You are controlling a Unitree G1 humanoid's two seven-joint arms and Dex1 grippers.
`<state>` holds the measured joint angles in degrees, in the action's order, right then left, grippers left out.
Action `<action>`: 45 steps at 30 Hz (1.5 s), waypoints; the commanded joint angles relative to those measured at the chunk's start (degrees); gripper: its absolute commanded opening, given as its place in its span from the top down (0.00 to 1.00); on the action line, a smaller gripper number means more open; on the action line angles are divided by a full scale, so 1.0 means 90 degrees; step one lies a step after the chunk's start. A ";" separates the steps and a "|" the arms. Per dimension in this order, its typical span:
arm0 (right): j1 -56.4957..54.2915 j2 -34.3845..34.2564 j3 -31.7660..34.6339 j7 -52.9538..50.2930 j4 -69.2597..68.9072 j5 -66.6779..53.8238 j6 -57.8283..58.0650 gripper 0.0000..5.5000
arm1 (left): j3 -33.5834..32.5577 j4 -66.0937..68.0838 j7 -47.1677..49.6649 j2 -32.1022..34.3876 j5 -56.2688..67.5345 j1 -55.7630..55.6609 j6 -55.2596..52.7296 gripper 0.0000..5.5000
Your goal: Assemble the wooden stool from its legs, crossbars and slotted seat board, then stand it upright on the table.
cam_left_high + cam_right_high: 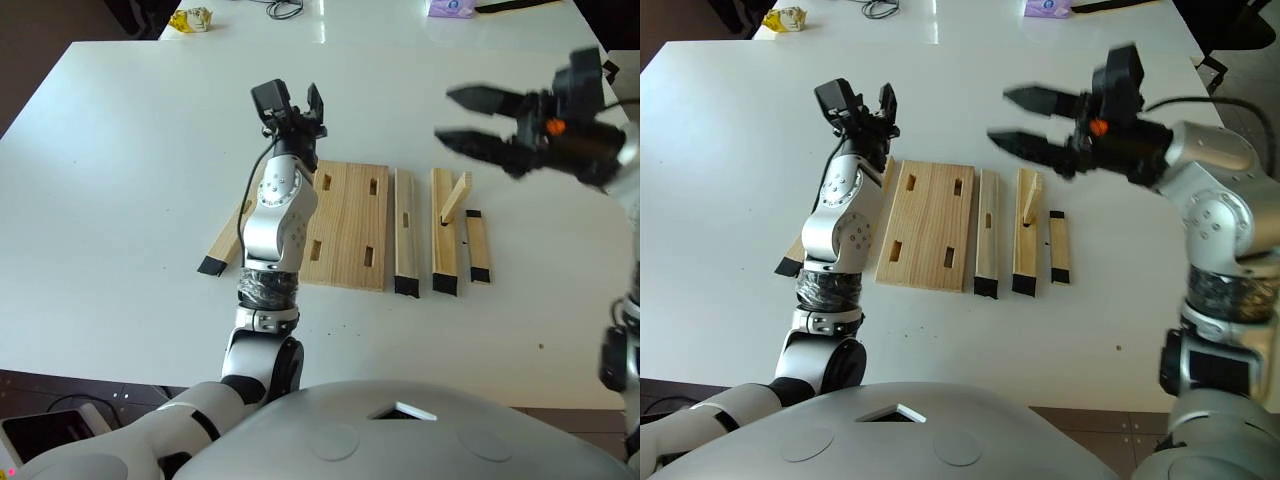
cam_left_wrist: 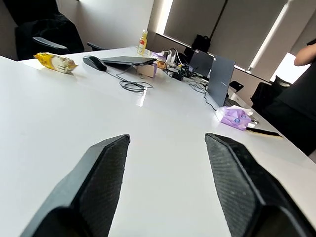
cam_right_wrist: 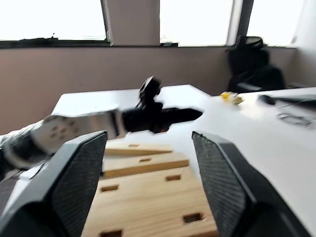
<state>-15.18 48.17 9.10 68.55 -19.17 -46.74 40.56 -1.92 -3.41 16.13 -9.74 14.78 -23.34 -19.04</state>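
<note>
Fingers [image 2: 237, 182] spread, left gripper [image 1: 303, 108] and right gripper [image 1: 445, 114] hover above table [image 1: 120, 150].

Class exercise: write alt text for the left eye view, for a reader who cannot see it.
A slotted seat board lies flat on a white table with loose wooden bars beside it, unassembled. The left gripper and right gripper, both open and empty, hover above the table near them.

right pincer [image 1: 998, 115], fingers spread, raised above table.
</note>
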 commanded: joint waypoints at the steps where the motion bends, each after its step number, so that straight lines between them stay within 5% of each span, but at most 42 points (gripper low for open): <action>1: 0.1197 0.1196 -0.0619 0.1521 -0.0127 0.0926 -0.0792 0.43 | -0.0039 -0.0516 0.0437 -0.0593 -0.0020 0.0723 0.0071 0.49; 4: 0.1196 0.1134 -0.1318 0.0851 0.0319 0.2136 -0.1163 0.43 | 0.0038 -0.0685 0.0588 -0.0648 0.0014 0.0846 0.0083 0.49; 7: 0.1180 0.0822 -0.1588 -0.0344 0.0319 0.2524 -0.0130 0.43 | 0.0143 -0.0727 0.0659 -0.0696 0.0051 0.0912 0.0102 0.49; 12: 0.1180 0.0199 -0.1369 -0.2167 0.0068 0.2500 0.2308 0.43 | 0.0343 -0.0954 0.0786 -0.0664 -0.0013 0.1116 0.0106 0.49; 20: 0.0685 -0.1308 0.0005 -0.3501 -0.0621 0.1805 0.5602 0.43 | 0.0555 -0.1196 0.1023 -0.0587 -0.0022 0.1269 0.0040 0.49; 39: 0.0741 -0.2662 -0.0105 -0.6511 -0.1168 0.1225 0.5771 0.43 | 0.0864 -0.0780 0.0963 -0.0465 0.0032 0.0908 0.0012 0.49; 45: 0.0922 -0.2188 -0.0733 -0.6600 -0.1786 0.1478 0.5762 0.43 | 0.0956 -0.0741 0.0924 -0.0440 0.0056 0.0870 -0.0006 0.49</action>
<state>-7.92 26.63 3.63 9.34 -34.03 -34.34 92.08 5.06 -10.58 24.72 -7.79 14.89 -21.40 -18.38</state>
